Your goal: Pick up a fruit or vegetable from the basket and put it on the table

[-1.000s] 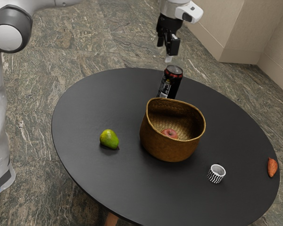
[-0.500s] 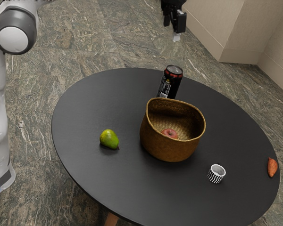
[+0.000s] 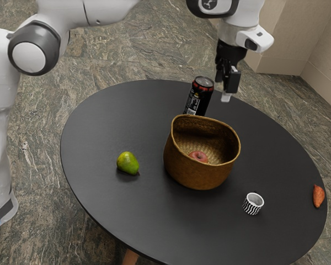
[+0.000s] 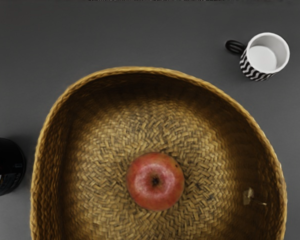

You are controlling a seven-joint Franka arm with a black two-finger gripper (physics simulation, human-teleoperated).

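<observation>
Exterior view, fingers (image 3: 227, 96) parted, empty, apple (image 3: 198, 157) inside basket (image 3: 193, 175), open woven floor around it, walls apart.

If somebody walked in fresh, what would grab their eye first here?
Probably the woven basket on the round black table, with a red apple inside. Next, perhaps, the bright green pear beside it, toward the exterior view's left.
</observation>
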